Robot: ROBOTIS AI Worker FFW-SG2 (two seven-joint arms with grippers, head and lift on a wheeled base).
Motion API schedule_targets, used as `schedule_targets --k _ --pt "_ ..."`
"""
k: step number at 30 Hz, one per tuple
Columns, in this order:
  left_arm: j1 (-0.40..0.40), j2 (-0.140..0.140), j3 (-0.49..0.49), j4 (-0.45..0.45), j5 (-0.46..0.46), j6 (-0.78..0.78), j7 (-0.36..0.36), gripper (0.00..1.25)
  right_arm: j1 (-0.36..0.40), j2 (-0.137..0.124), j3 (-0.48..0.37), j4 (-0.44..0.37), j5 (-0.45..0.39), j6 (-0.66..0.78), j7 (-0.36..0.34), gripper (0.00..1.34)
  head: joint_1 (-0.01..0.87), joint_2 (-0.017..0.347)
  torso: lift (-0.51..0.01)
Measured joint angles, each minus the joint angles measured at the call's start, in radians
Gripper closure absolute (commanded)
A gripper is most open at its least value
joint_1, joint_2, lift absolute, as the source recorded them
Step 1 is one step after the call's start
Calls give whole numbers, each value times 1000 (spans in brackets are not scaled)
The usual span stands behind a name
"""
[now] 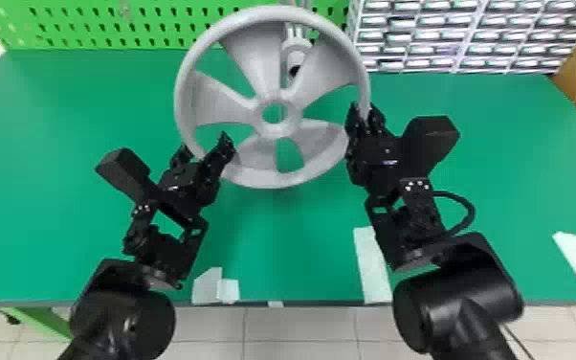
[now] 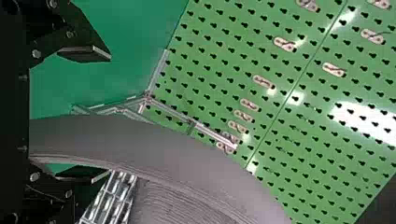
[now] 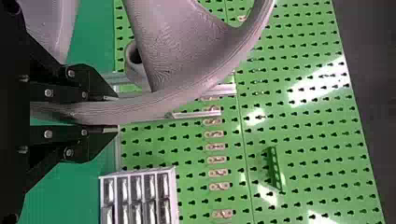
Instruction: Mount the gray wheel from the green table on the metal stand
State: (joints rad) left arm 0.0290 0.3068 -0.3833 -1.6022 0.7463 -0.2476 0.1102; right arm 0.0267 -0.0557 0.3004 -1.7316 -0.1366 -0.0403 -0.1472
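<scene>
The gray wheel (image 1: 277,177) is held up over the green table, tilted, with its spokes facing the head camera. My right gripper (image 1: 364,114) is closed on the wheel's right rim; in the right wrist view, the same gripper (image 3: 111,113) has the rim (image 3: 163,100) between its fingers. At the lower left of the wheel, my left gripper (image 1: 205,146) stands open. The left wrist view has that gripper (image 2: 86,113) wide around the rim (image 2: 140,140), with a gap on one side. Behind the wheel, partly hidden by it, is the metal stand (image 2: 170,110) with a hollow round end (image 1: 297,46).
The green table (image 1: 52,119) extends under both arms, with pale tape strips (image 1: 371,265) near its front edge. A green pegboard (image 1: 81,24) rises along the back. To its right stands a rack of small drawers (image 1: 464,36), behind the right gripper.
</scene>
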Motion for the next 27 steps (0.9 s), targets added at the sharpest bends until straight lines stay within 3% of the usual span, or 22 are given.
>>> schedule_targets --k 4,18,27 --pt "-3 0 -2 7 10 -4 0 539 0 -1 1 3 -4 -13 0 1179 867 52 -100" --pt "-16 0 0 7 -9 -21 -8 756 6 4 -13 20 20 -35 -2 1179 867 52 -100" --pt "-22 -1 0 0 -16 -39 -7 799 13 6 -19 54 39 -96 -2 1179 867 52 -100"
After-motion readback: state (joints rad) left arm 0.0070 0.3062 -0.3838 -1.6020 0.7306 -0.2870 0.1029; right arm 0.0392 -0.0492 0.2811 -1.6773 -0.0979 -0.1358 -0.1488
